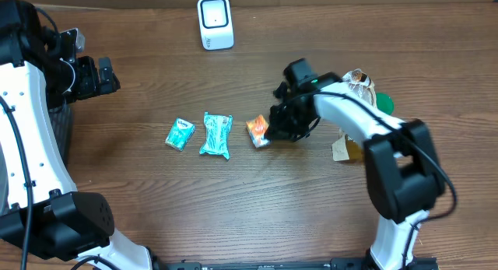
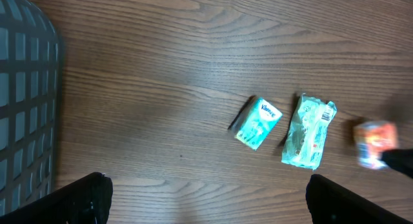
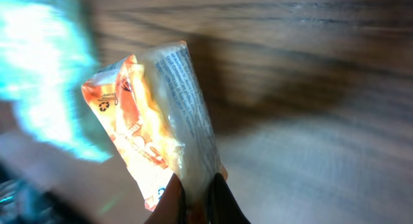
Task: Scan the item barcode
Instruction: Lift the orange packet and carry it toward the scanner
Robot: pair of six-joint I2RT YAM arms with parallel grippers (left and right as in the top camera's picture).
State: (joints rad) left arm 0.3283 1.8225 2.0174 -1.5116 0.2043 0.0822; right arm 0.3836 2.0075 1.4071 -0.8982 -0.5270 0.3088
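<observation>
Two arms work over a brown wooden table (image 1: 194, 192), the largest thing in view. The left arm (image 1: 19, 122) stands along the left edge, over a dark mesh basket (image 2: 26, 108). The right arm (image 1: 366, 130) reaches from the near right side toward the middle of the table.

A white scanner (image 1: 215, 22) stands upright at the far edge, well apart from both arms. By the right arm's elbow lies a small heap of further goods (image 1: 362, 87), partly hidden by the arm, with something green beside it.

Three packets lie in a row mid-table. The longer crinkled teal packet (image 1: 216, 135) is in the middle, and the small teal tissue pack (image 1: 180, 135) is just to its left, apart from it. At the right end is the orange packet (image 1: 257, 131).

The left gripper (image 1: 103, 77) hangs over the table's far left with its jaws spread as wide as they go, holding nothing. The right gripper (image 3: 195, 201) is closed tight on the orange packet, its fingertips pinching one end, with the printed white side facing the wrist camera. Whether the packet touches the table cannot be told.
</observation>
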